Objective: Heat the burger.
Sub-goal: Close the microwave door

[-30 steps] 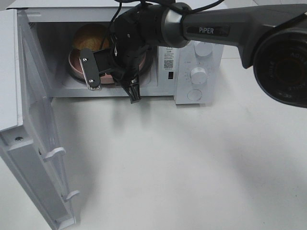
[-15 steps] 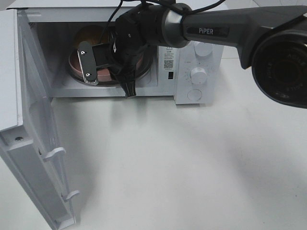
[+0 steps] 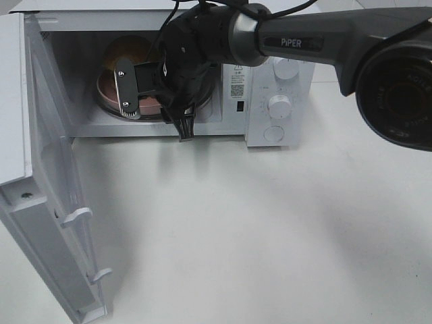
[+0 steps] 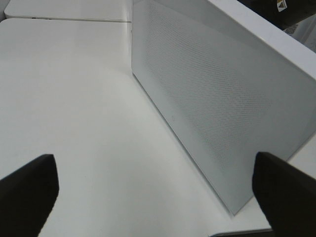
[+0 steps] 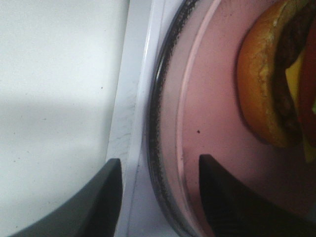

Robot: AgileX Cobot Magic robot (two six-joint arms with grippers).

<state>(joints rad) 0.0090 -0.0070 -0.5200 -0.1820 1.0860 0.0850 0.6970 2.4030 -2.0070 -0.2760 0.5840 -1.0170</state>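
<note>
1. Your left gripper hangs spread wide, gripping nothing, beside the microwave door, which is swung out toward 7 o'clock.
2. The burger sits inside the microwave, toward 11 o'clock on the pink plate. It is round with no long axis, and its tilt is unclear.
3. Your right gripper is spread astride the plate's front rim.
4. Open table runs from 3 to 6 o'clock.

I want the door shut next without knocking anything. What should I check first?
1. The burger sits on the pink plate inside the microwave: ok.
2. The right gripper has its jaws apart, not clamping the plate rim: ok.
3. That gripper is clear of the doorway: not ok; it straddles the rim.
4. The plate is centred on the glass turntable: cannot tell, the arm hides it.
5. The left gripper is open, facing the door: ok.
</note>
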